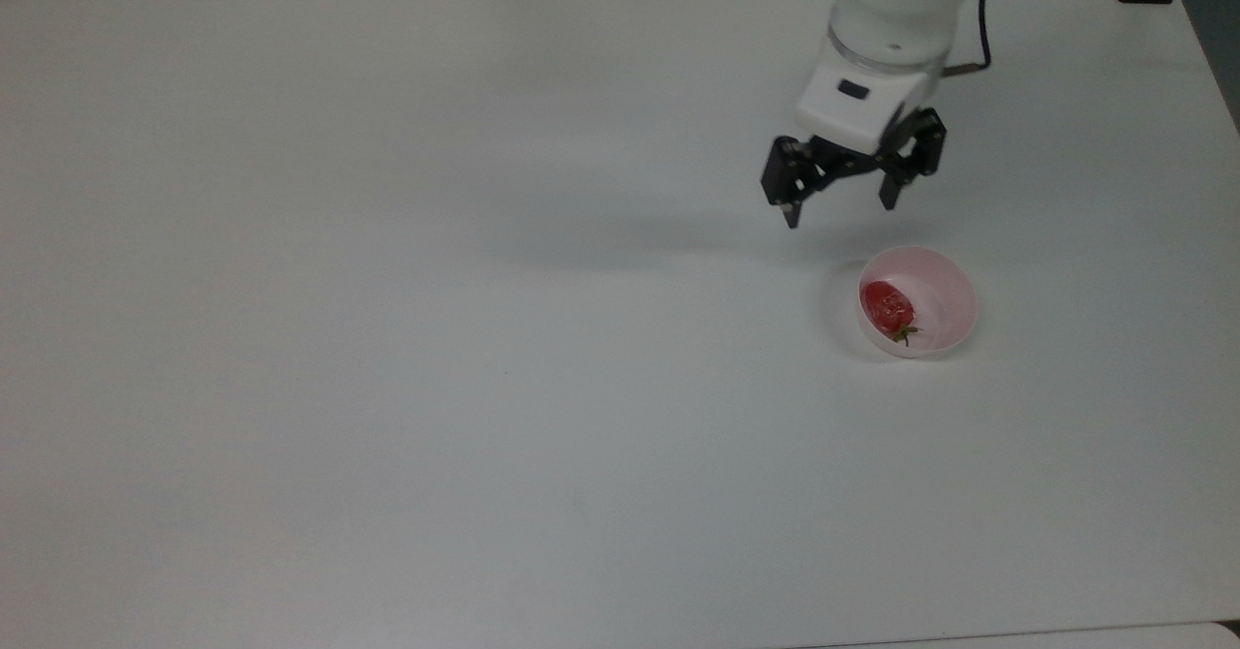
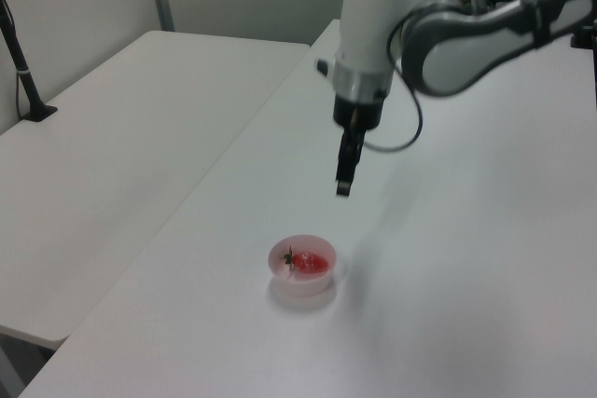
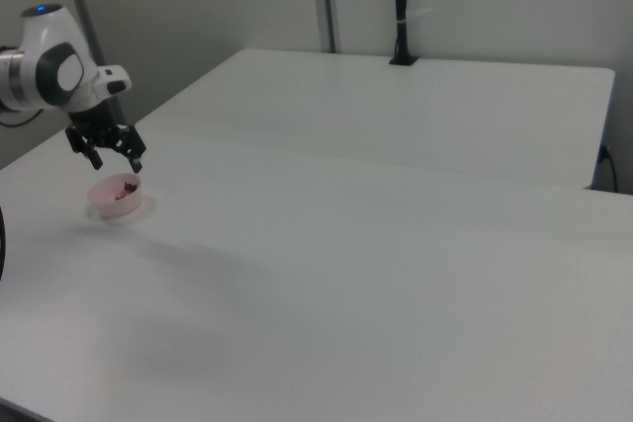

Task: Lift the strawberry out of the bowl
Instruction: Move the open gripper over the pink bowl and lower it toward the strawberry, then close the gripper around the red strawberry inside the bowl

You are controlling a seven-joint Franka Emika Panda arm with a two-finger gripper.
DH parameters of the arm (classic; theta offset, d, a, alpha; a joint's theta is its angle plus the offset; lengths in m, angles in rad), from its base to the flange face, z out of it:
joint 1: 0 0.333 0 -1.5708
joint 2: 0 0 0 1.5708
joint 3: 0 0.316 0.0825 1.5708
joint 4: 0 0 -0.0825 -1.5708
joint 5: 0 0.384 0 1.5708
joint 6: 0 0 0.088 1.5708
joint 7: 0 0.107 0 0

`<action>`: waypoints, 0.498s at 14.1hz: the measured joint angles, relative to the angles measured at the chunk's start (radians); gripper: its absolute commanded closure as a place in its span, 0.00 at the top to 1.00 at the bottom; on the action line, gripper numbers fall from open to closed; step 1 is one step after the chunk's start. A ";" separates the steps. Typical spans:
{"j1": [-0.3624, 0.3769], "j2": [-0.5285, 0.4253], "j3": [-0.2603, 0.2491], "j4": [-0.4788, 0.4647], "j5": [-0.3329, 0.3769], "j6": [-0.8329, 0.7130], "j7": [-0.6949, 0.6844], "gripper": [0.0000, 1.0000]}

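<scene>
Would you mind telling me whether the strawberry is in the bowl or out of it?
In. The strawberry lies inside the bowl, toward the top view's left side of it; the open hand hangs apart from it.

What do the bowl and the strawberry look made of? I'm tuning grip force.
The bowl: probably thin plastic, pale pink and slightly translucent, since its wall glows lighter where light passes through. The strawberry: glossy red with bright highlights and a small green stem; real or plastic cannot be told. The gripper hangs open above.

Red strawberry lies inside pink bowl.
</scene>
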 measured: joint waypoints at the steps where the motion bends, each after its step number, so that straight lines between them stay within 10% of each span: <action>1: 0.020 0.045 0.000 0.023 0.002 0.033 0.026 0.98; 7: 0.076 0.229 -0.005 0.146 0.002 0.215 0.125 0.85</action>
